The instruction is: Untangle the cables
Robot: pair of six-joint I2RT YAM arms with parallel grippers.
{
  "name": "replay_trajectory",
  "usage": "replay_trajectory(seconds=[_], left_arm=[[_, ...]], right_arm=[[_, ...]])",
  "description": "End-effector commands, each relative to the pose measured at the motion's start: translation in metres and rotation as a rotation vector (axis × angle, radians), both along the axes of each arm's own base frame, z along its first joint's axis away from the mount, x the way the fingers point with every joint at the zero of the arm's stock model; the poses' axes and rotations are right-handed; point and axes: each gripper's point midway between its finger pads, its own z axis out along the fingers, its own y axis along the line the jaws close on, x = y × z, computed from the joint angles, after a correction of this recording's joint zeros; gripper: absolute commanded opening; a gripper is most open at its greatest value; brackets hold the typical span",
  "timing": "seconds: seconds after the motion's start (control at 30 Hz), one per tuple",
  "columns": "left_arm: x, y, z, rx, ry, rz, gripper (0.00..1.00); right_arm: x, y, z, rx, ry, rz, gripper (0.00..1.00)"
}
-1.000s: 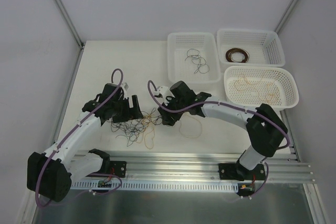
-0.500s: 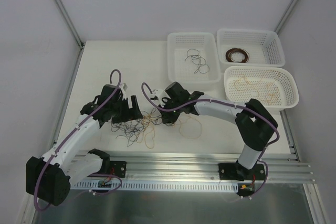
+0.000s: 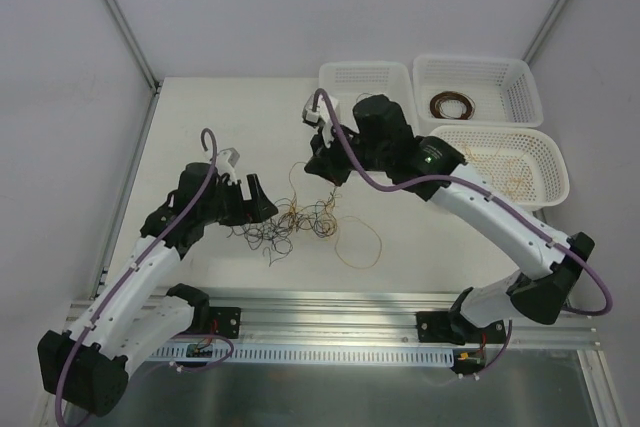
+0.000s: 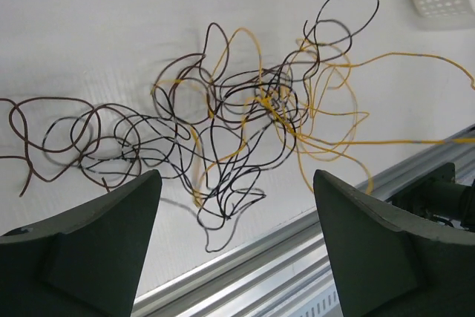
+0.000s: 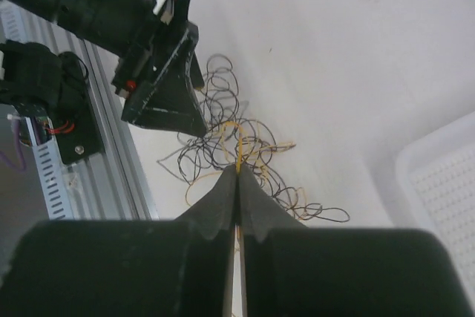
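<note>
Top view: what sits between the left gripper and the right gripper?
The cables: the tangle fills the gap between left gripper and right gripper, with a yellow strand pinched in the right one. Shows in top and right wrist views.

The white bench carries three white plastic baskets with holes in their walls, all at its far right corner. The left basket and the right basket sit side by side at the far edge. The front basket sits just nearer than the right one. A silver metal rail runs along the near edge.
</note>
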Motion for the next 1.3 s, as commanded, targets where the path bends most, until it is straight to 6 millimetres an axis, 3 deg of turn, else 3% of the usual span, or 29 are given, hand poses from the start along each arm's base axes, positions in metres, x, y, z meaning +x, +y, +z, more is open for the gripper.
replay_trajectory(seconds=[0.0,0.2,0.4,0.43,0.53,0.7,0.83,0.97,1.1,1.27], left_arm=[[0.008,-0.020,0.035,-0.078,-0.160,-0.082,0.84],[0.010,-0.049,0.070,-0.137,-0.341,-0.180,0.85],[0.008,-0.075,0.080,-0.148,-0.477,-0.257,0.84],[0.010,-0.081,0.089,-0.163,-0.528,-0.261,0.84],[0.019,-0.088,0.085,-0.150,-0.571,-0.224,0.80],[0.044,-0.097,0.050,-0.074,-0.508,-0.123,0.61],[0.053,-0.107,0.021,-0.054,-0.455,-0.077,0.45],[0.057,-0.107,-0.026,-0.026,-0.341,0.000,0.36],[0.060,-0.093,-0.067,0.043,-0.249,0.092,0.30],[0.066,-0.049,-0.103,0.214,-0.144,0.303,0.23]], right_arm=[[-0.005,-0.013,0.039,0.034,-0.022,-0.041,0.00],[-0.001,-0.015,0.062,0.075,-0.039,-0.089,0.01],[0.004,-0.017,0.073,0.077,-0.039,-0.122,0.01],[0.004,-0.017,0.074,0.080,-0.036,-0.122,0.01],[0.003,-0.015,0.076,0.096,-0.026,-0.127,0.01],[-0.001,-0.015,0.082,0.119,-0.016,-0.123,0.01],[-0.003,-0.022,0.095,0.129,-0.040,-0.133,0.01],[0.002,-0.042,0.119,0.132,-0.118,-0.185,0.01],[0.004,-0.073,0.164,0.190,-0.200,-0.258,0.00],[0.002,-0.112,0.207,0.272,-0.294,-0.340,0.00]])
